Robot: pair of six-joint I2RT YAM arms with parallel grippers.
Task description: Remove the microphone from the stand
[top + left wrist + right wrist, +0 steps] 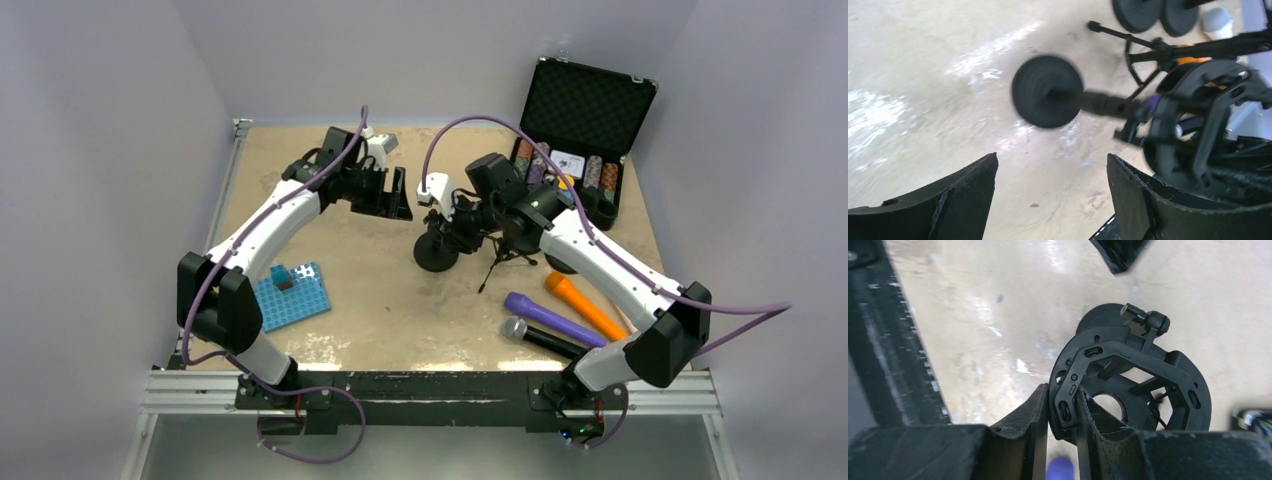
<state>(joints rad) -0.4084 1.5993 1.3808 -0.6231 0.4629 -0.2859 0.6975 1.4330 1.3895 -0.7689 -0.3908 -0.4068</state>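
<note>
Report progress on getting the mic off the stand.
Done, apparently: the shock mount looks empty, floor showing through its centre. In hand: the right fingers clamp the mount's rim; the left fingers are open and empty. A purple microphone, an orange microphone and a black microphone lie loose; which came out is unclear. Left: probably releasing the stand.

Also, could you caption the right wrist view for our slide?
Right gripper shut on the stand's black shock-mount ring above the tabletop.
</note>
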